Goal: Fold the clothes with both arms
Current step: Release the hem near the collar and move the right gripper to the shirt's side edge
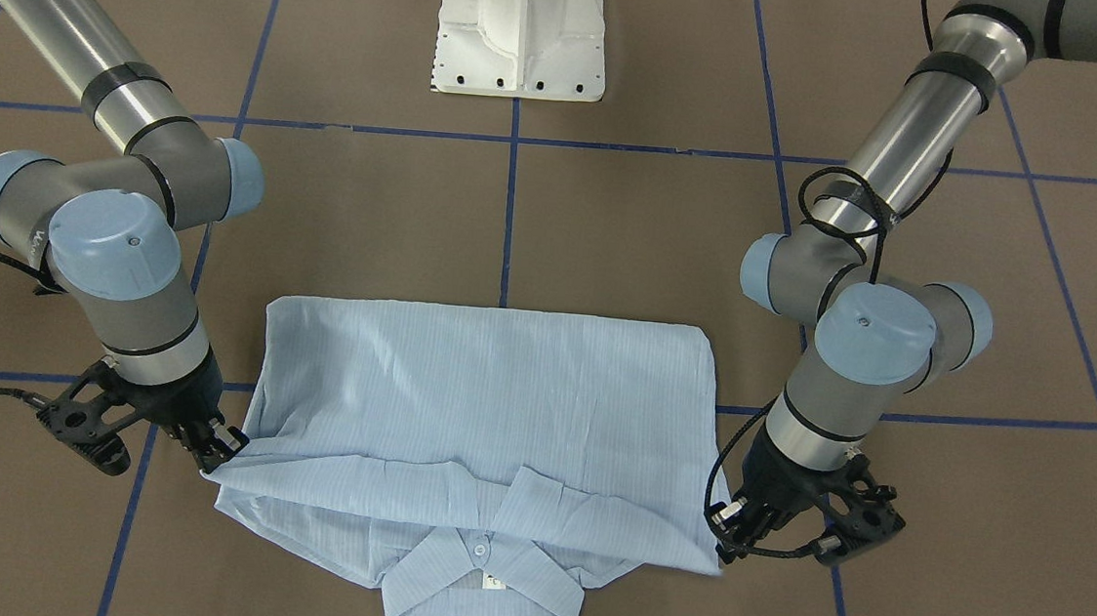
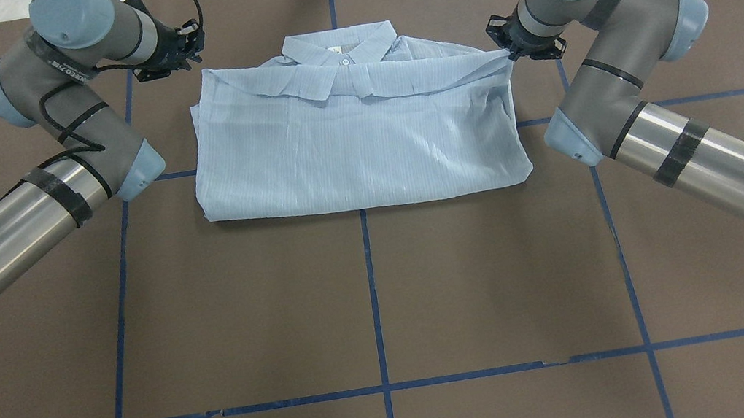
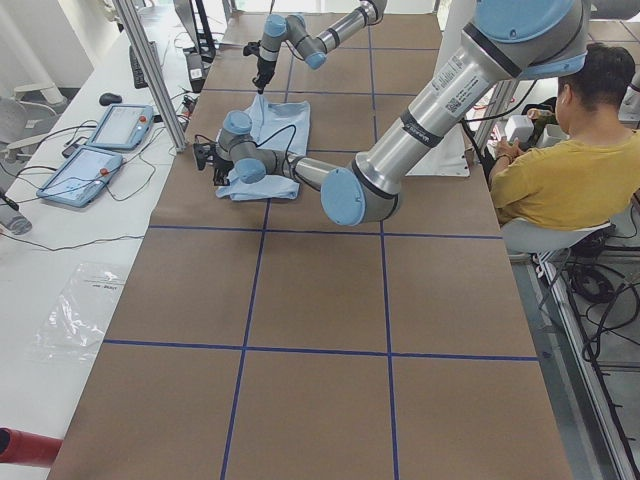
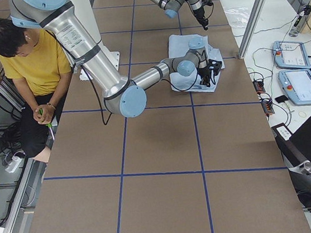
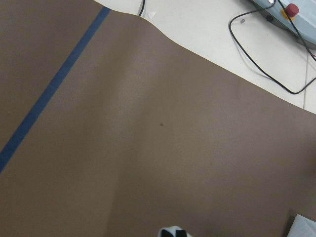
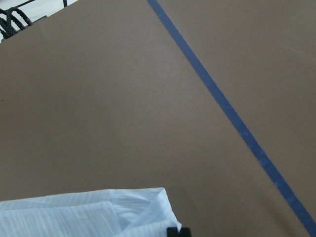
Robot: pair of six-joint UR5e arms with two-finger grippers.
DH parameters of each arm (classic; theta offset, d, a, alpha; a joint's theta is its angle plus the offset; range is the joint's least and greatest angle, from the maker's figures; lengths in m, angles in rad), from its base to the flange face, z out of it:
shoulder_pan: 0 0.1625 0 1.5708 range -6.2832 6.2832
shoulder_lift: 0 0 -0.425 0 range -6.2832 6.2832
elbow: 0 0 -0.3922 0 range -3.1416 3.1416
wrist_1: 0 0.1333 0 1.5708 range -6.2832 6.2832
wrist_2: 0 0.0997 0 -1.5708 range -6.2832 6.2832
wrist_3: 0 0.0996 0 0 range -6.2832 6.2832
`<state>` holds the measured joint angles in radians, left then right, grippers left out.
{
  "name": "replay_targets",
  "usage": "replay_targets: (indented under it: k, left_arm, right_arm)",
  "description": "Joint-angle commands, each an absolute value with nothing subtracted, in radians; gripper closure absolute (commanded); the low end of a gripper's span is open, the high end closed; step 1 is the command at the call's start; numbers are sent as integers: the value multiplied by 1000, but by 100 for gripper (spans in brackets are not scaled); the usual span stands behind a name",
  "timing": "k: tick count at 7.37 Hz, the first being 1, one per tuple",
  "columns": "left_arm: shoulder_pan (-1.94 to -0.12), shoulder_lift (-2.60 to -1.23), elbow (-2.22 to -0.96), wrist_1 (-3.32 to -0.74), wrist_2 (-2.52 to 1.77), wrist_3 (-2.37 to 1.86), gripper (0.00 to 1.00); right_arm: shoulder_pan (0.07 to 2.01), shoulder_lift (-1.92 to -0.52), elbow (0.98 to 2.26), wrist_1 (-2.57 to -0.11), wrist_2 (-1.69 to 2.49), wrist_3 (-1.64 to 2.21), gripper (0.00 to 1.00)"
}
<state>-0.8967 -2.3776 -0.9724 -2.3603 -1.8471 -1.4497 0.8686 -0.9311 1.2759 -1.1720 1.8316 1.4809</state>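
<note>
The shirt [image 1: 483,391] lies folded in half out in the middle of the brown table [image 1: 613,235]. Its bottom half is flipped up over the front, and the collar [image 1: 483,577] pokes out on the side away from the robot. The right gripper [image 1: 222,451] is clamped on one corner of the top layer, which sits a bit raised off the layer below. The left gripper [image 1: 729,538] sits just beside the opposite corner, not on the cloth, and its fingers are almost together. Blue tape lines [image 1: 509,217] grid the table.
</note>
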Motion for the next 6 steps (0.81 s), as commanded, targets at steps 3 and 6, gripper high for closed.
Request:
replay_targets:
  k: [3, 6]
  left_arm:
    - [-902, -2266, -1103, -2410, -1848, -1451, 52]
    - [-902, -2258, -1108, -2410, -1848, -1445, 52]
  right_arm:
    - [809, -1051, 1496, -1174, 1835, 1529, 0]
    - [688, -1228, 1655, -1167, 1815, 1675, 0]
